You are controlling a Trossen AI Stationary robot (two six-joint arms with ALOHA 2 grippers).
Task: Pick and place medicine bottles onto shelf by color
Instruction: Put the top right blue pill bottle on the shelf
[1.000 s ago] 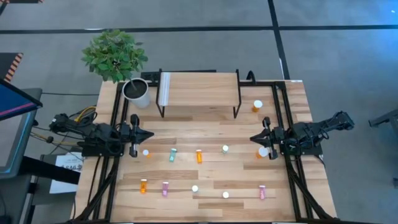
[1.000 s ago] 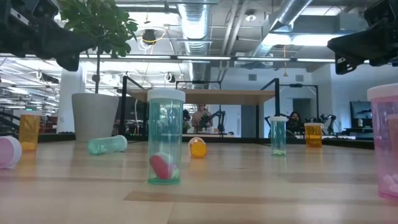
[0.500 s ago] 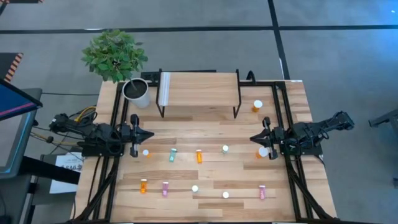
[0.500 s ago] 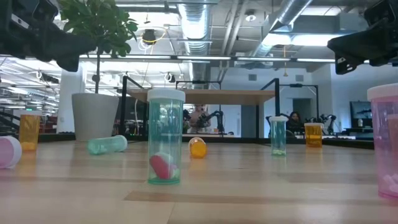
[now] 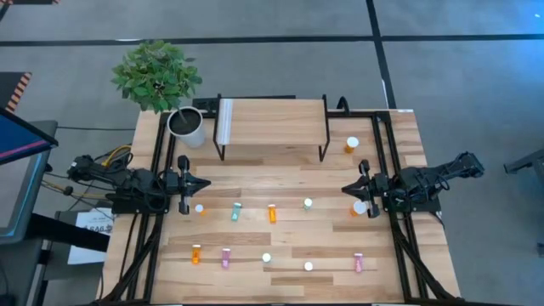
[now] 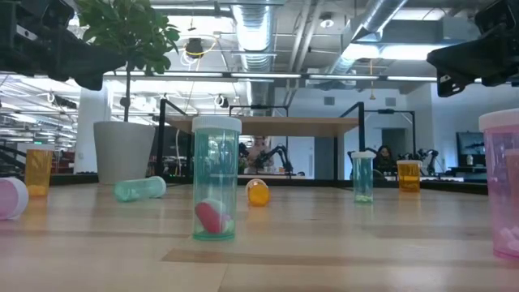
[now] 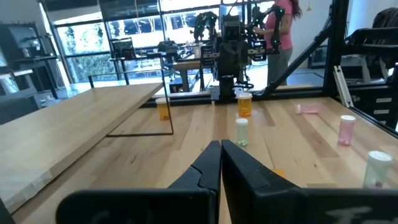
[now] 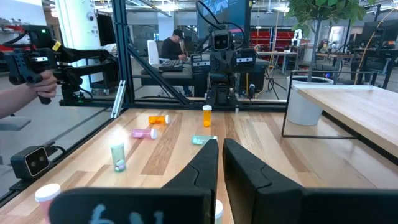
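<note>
Several small orange, pink and teal bottles with white caps are spread over the slatted table; some stand and some lie on their sides. A teal one [image 6: 216,178] stands upright close to the low camera. An orange one [image 5: 272,212] and a teal one [image 5: 236,212] lie mid-table. The shelf [image 5: 272,123] stands on its black legs at the far middle, its top bare. My left gripper [image 5: 207,183] hovers shut at the table's left side, pointing right; it also shows in its wrist view [image 7: 220,146]. My right gripper [image 5: 343,189] hovers slightly open at the right side, pointing left [image 8: 220,143]. Both hold nothing.
A white pot [image 5: 187,126] with a green plant stands left of the shelf. Black frame rails [image 5: 384,144] run along the table's left and right sides. An orange bottle [image 5: 352,144] stands right of the shelf. A person's hand [image 8: 25,87] holds a device beyond the table.
</note>
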